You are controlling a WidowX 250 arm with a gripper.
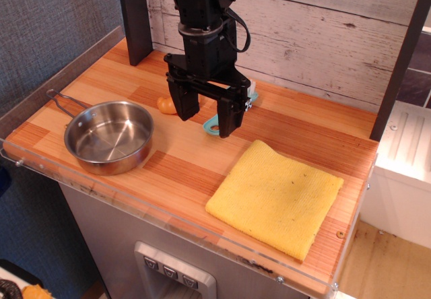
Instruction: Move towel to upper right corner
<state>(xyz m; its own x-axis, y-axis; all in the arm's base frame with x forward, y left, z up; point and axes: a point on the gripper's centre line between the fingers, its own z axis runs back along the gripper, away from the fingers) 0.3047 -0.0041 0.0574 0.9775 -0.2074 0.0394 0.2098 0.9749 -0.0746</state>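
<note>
The bright yellow towel [276, 198] lies flat on the front right part of the striped wooden tabletop [182, 161], reaching close to the clear plastic front edge. My black gripper [205, 116] hangs above the table's middle, up and to the left of the towel and apart from it. It is open, fingers spread, with nothing between them. The upper right corner [353, 120] of the table meets the whitewashed plank wall beside a dark post.
A steel pan [109, 137] with a wire handle sits at the left. A small orange croissant toy [166, 104] lies behind my gripper's left finger. A teal utensil [214, 124] lies partly hidden under the gripper. A dark post [137, 17] stands at the back left.
</note>
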